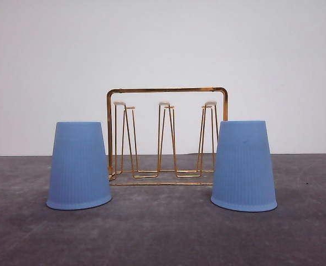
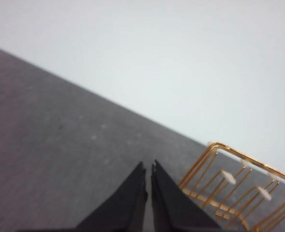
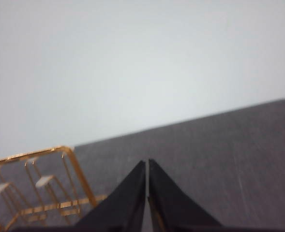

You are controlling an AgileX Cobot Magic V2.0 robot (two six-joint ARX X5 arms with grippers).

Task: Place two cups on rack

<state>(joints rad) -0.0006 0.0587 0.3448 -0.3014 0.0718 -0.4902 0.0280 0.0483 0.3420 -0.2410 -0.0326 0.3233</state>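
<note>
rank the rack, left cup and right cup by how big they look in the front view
1. rack, widest and tallest outline.
2-3. right cup and left cup: near alike; the right looks slightly larger, maybe just nearer the camera.

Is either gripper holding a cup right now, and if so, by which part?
Nothing is held. The left gripper and right gripper are shut on nothing; both cups stand upside down on the table.

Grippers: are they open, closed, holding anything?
Left gripper: closed, holding nothing.
Right gripper: closed, holding nothing.
</note>
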